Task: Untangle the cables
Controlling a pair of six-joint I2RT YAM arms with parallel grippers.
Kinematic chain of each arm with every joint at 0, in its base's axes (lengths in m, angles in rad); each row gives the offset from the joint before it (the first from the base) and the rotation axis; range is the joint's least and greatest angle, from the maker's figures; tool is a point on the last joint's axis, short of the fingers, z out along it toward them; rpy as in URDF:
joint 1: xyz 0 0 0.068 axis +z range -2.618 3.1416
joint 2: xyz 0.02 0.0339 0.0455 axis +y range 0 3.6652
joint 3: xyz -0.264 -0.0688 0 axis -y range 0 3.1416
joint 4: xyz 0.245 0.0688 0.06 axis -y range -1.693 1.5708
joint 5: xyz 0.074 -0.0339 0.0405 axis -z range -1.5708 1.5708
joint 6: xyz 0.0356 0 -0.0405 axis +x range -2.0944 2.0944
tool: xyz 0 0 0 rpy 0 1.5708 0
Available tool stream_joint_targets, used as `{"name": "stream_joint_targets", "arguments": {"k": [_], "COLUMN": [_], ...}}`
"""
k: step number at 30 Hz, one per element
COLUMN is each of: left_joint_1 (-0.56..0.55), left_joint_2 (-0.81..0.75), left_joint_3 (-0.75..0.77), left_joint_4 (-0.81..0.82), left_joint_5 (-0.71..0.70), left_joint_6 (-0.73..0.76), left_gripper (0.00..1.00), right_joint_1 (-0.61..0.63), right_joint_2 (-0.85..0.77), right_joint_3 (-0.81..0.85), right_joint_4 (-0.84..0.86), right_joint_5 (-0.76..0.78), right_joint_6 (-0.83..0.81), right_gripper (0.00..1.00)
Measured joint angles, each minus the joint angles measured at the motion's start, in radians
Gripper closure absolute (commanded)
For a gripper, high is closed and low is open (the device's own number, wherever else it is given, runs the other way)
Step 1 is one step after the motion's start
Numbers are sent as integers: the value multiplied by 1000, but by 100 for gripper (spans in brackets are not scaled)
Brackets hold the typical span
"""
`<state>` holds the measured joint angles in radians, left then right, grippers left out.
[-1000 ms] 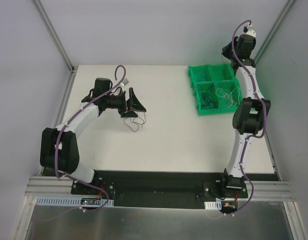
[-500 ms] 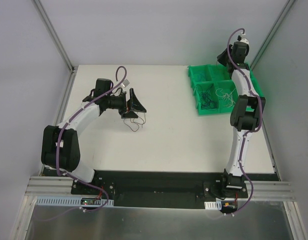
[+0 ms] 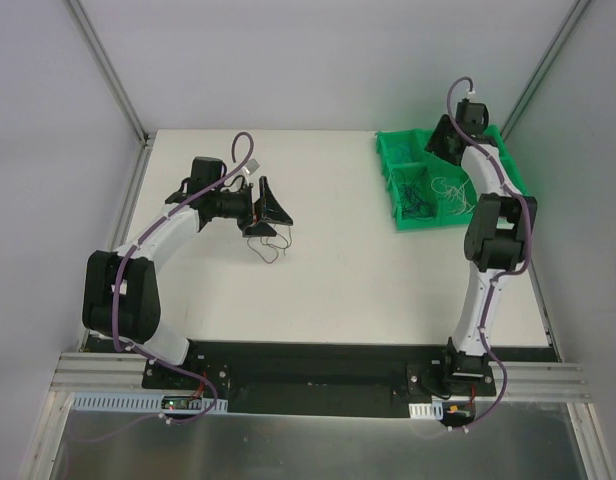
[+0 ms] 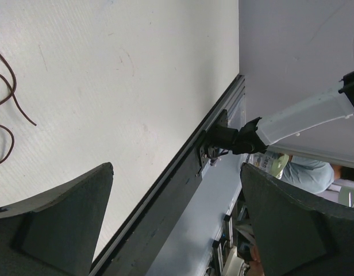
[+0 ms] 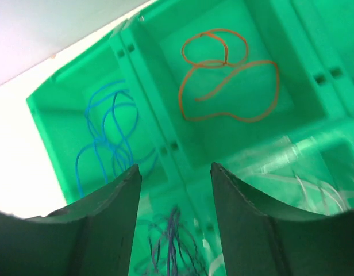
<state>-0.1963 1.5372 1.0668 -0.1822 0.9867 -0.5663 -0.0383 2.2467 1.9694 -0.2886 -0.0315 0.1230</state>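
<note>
Loose dark red cables point(image 3: 271, 247) lie on the white table just in front of my left gripper point(image 3: 269, 215), which hangs open and holds nothing. In the left wrist view a brown cable point(image 4: 7, 98) curls at the left edge, away from the left gripper point(image 4: 177, 168). My right gripper point(image 3: 445, 143) is above the green bin point(image 3: 386, 160). Its fingers stand apart in the right wrist view, and the right gripper point(image 5: 174, 167) has nothing gripped. Below it lie an orange cable point(image 5: 229, 86), blue cables point(image 5: 105, 138), blurred dark purple cables point(image 5: 172, 241) and white cables point(image 5: 320, 190), each in its own compartment.
The bin point(image 5: 148, 75) has several compartments and stands at the table's back right. A black rail point(image 4: 165, 195) runs along the table's near edge, with the right arm's base point(image 4: 234, 138) on it. Grey walls and slanted metal posts close in the back and sides.
My right arm has swung down toward the green bin, and its gripper has gone from shut to open. The left arm and the cables on the table have not moved.
</note>
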Motion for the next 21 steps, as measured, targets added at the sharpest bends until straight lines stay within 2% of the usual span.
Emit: {"name": "stream_joint_targets", "arguments": {"k": [3, 7, 12, 15, 21], "left_joint_1": [5, 35, 110, 149, 189], "left_joint_2": [0, 0, 0, -10, -90], "left_joint_3": [0, 0, -4, -8, -14], "left_joint_4": [0, 2, 3, 3, 2], "left_joint_5": [-1, -2, -23, -34, -54], "left_joint_6": [0, 0, -3, -4, -4], "left_gripper": [9, 10, 10, 10, 10], "right_joint_1": [16, 77, 289, 449, 686], "right_joint_2": [-137, -419, -667, -668, -464], "right_joint_3": [-95, -309, -551, -647, -677], "right_joint_4": [-45, -43, 33, 116, 199], "right_joint_5": [47, 95, 34, -50, -119], "right_joint_6": [-27, -45, -39, -25, -24], "right_gripper": [38, 28, 9, 1, 0]}}
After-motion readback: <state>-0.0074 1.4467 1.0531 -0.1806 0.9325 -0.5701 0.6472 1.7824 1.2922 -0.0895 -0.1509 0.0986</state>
